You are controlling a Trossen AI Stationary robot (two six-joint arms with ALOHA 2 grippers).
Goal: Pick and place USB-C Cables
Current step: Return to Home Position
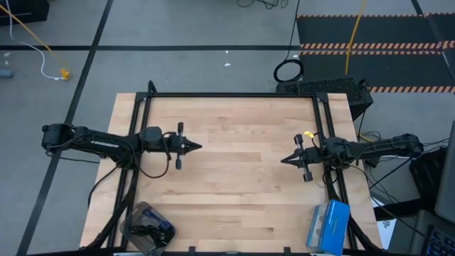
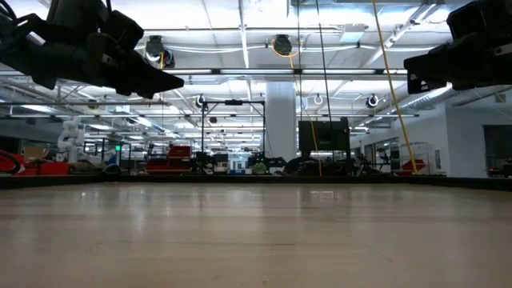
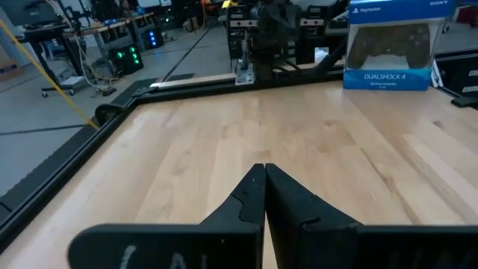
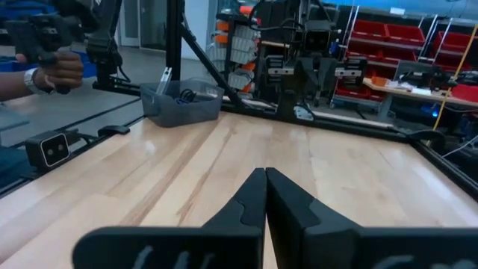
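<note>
A clear plastic bin (image 1: 146,226) stands at the table's near left corner. Dark looped cables and a bluish strand (image 1: 162,229) lie inside it. In the right wrist view, dark loops (image 4: 187,96) show in the same bin (image 4: 179,104); single cables cannot be told apart. My left gripper (image 1: 197,147) hovers shut over the table's left half, pointing right, and its fingers (image 3: 265,173) meet. My right gripper (image 1: 284,160) hovers shut over the right half, pointing left (image 4: 265,175). Both are far from the bin.
A blue game-controller box (image 1: 328,226) (image 3: 388,45) lies at the near right corner. A black frame (image 1: 234,94) edges the table. A thick black cable ring (image 1: 288,71) and a yellow cord (image 1: 32,32) lie on the floor. A person's hand (image 4: 56,71) holds a device beyond the near edge.
</note>
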